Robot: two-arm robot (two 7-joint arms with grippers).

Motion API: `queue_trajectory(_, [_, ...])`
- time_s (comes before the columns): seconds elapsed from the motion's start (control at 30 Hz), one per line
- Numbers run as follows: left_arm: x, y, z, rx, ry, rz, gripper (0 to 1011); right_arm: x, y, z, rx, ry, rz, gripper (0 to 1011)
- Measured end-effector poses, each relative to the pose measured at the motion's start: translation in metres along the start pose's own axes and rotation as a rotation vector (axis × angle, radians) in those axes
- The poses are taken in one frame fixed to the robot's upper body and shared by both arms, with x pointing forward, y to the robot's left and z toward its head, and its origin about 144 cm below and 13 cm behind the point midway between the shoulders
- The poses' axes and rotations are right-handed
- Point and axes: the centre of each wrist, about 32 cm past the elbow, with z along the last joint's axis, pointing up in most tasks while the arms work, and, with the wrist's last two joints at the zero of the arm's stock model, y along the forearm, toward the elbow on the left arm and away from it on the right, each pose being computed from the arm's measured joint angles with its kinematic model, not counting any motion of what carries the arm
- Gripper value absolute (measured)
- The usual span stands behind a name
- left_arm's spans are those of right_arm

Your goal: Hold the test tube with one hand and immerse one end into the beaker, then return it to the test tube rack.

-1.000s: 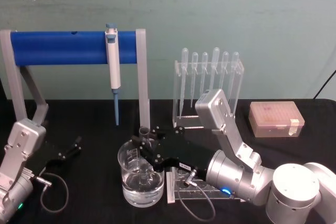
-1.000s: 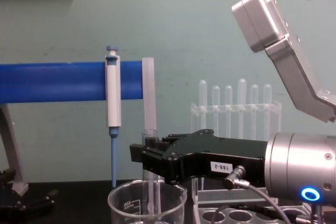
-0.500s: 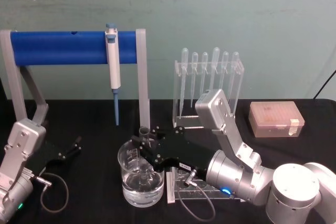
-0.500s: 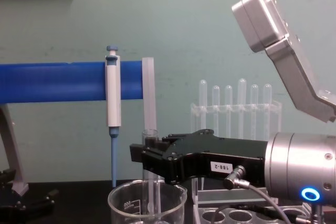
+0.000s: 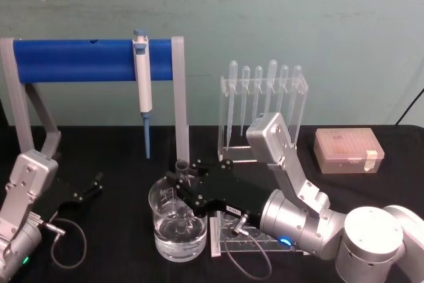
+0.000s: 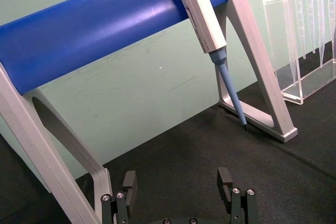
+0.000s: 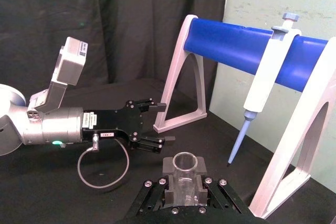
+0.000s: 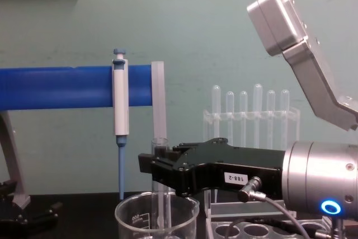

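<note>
one test tube (image 5: pixel 181 164), one beaker (image 5: pixel 164 228), six pipettes (image 5: pixel 271 79)

Barely anything changing, left gripper (image 5: pixel 88 187) holding still over the table (image 5: pixel 112 147) in the chest view, its tips staying at the same height, well off to the left of the right gripper (image 8: pixel 159 166) gripping the tube (image 8: pixel 159 146)
</note>
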Motion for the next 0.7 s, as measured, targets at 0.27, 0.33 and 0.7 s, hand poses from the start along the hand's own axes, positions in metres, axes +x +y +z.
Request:
queue_trajectory(0.27, [0.0000,0.0000,0.0000,0.000,0.000,0.000,1000,0.0000,0.0000,0.0000,0.000,0.000,0.000,227])
queue_trajectory(0.33, [0.0000,0.0000,0.0000,0.000,0.000,0.000,1000,0.0000,0.0000,0.0000,0.000,0.000,0.000,226])
queue_trajectory(0.7, [0.0000,0.0000,0.0000,0.000,0.000,0.000,1000,0.0000,0.0000,0.0000,0.000,0.000,0.000,226])
